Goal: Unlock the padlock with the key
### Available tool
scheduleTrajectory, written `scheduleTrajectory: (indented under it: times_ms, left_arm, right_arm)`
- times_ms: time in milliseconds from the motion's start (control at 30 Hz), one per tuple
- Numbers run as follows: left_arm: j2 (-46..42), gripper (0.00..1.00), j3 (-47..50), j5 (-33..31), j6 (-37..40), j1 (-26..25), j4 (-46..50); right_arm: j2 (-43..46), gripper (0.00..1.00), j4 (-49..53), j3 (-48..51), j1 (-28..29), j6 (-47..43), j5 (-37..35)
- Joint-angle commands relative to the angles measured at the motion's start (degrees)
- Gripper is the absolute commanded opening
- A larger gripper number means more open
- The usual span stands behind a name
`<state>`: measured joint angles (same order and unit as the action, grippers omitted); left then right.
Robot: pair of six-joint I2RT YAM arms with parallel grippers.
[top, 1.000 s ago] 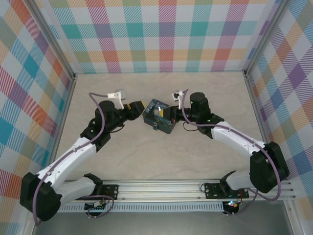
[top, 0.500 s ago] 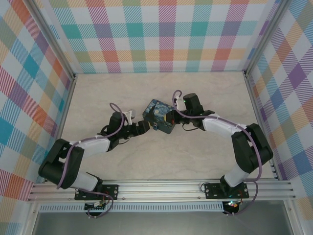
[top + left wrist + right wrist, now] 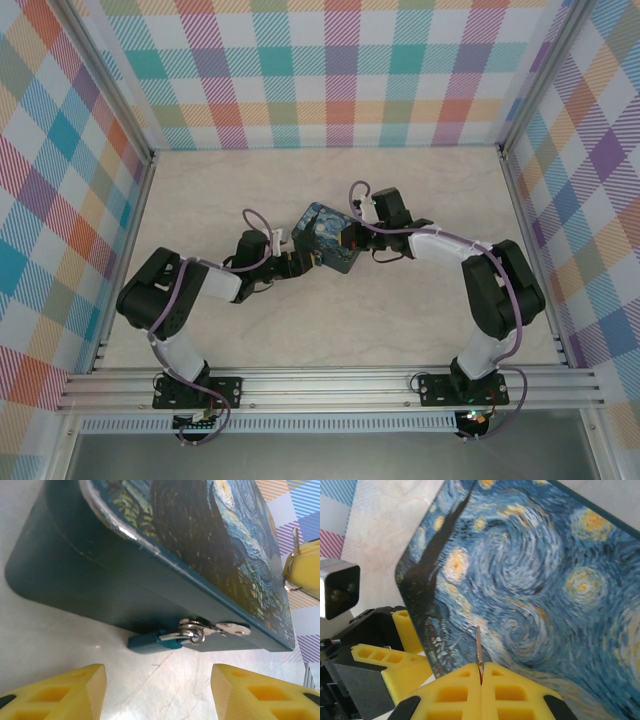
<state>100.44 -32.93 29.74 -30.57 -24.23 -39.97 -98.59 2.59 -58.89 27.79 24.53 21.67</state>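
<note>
The tiny teal padlock (image 3: 149, 641) lies on the table against the front wall of the Starry Night tin (image 3: 150, 575), its thin shackle through the tin's metal hasp (image 3: 200, 629). My left gripper (image 3: 160, 695) is open just short of the padlock, one yellow finger on each side, touching nothing. The thin dark key (image 3: 478, 647) stands edge-on over the tin's painted lid (image 3: 535, 590), with my right gripper (image 3: 481, 674) shut on it. From above, the left gripper (image 3: 298, 263) is at the tin's (image 3: 325, 238) near-left side and the right gripper (image 3: 350, 238) over its right part.
The tin sits mid-table on the pale marbled table (image 3: 400, 320). Checked walls (image 3: 330, 70) close the back and both sides. Bare table lies in front of and behind the tin. The left gripper's yellow fingers (image 3: 390, 666) are close beside the tin's left edge.
Both arms have stretched low toward the tin. The left gripper has swung round to the padlock side, and the right gripper with the key has come over the lid.
</note>
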Motion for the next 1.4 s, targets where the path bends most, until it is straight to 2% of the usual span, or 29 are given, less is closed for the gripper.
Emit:
scheduleTrajectory:
  times_ms: [0,433,700,867,1000,1100,1367]
  left_arm:
    - [2.21,0.57,-2.08,1.91,0.91,-0.25,-5.76]
    - [8.42,0.56,-5.91,3.28,4.95,-1.22,-7.27]
    - [11.91,0.48,-9.52,8.95,5.75,-2.29,-6.07]
    - [13.06,0.46,-9.52,8.72,6.26,-2.83,-5.81]
    - [12.98,0.46,-9.3,6.25,9.81,-3.99,-2.27]
    - [12.24,0.51,-8.54,1.82,13.19,-5.41,0.84]
    - [10.74,0.57,-6.26,-9.37,16.82,-8.55,1.13]
  right_arm:
    - [-0.68,0.02,3.05,-1.49,-0.24,-1.53,-1.36]
    - [-0.45,0.02,7.63,-0.96,-0.19,-1.68,-1.99]
    - [-0.37,0.02,7.46,-1.12,0.05,-1.16,-2.45]
    - [-0.54,0.02,7.44,-1.4,0.25,-0.35,-4.21]
    - [-1.17,0.02,7.32,-1.31,0.32,0.49,-5.21]
    - [-1.56,0.03,6.83,-0.97,0.33,0.69,-5.33]
    - [-2.11,0.02,5.81,-0.78,0.47,0.47,-4.97]
